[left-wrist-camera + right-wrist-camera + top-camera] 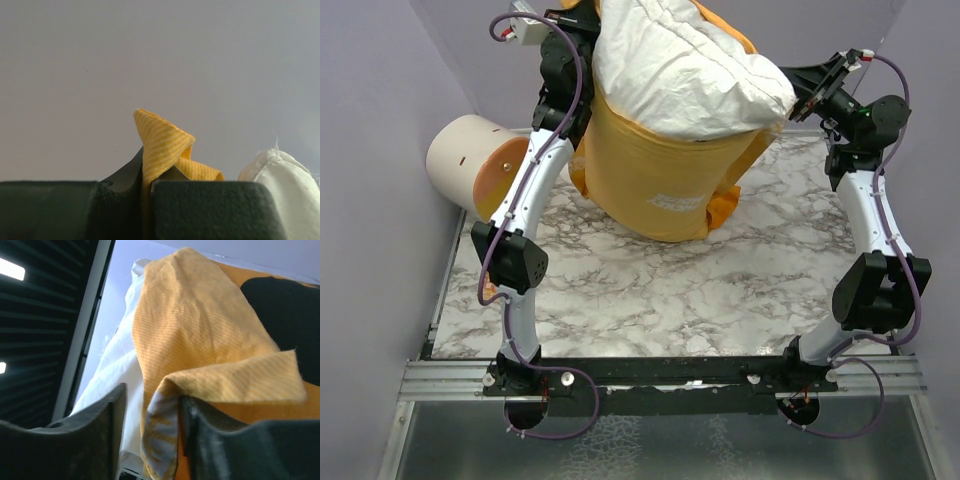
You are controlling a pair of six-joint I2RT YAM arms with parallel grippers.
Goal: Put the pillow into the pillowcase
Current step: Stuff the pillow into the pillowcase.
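In the overhead view the white pillow (690, 70) stands at 12 o'clock on the marble table (650, 290). Its lower half is sunk into the orange-yellow pillowcase (650, 170) and its plump upper half bulges out of the open mouth. White lettering shows on the case at its 6 o'clock end, which rests on the table.

The left gripper (147, 182) is at about 10 o'clock from the pillow. It is clenched on a fold of the pillowcase rim: the striped cloth rises out from between the 2 closed fingers and curls over, with a corner of the pillow just beside it at 3 o'clock.

The right gripper (154, 400) is at 3 o'clock from the pillow. Its jaws stand apart, with the pillowcase edge hanging between them. The cloth lies against 1 finger (225, 440), and a gap shows before the other, so the edge is not clamped.

A cream-and-orange cylinder (470, 165) lies at 9 o'clock, beside the left arm.
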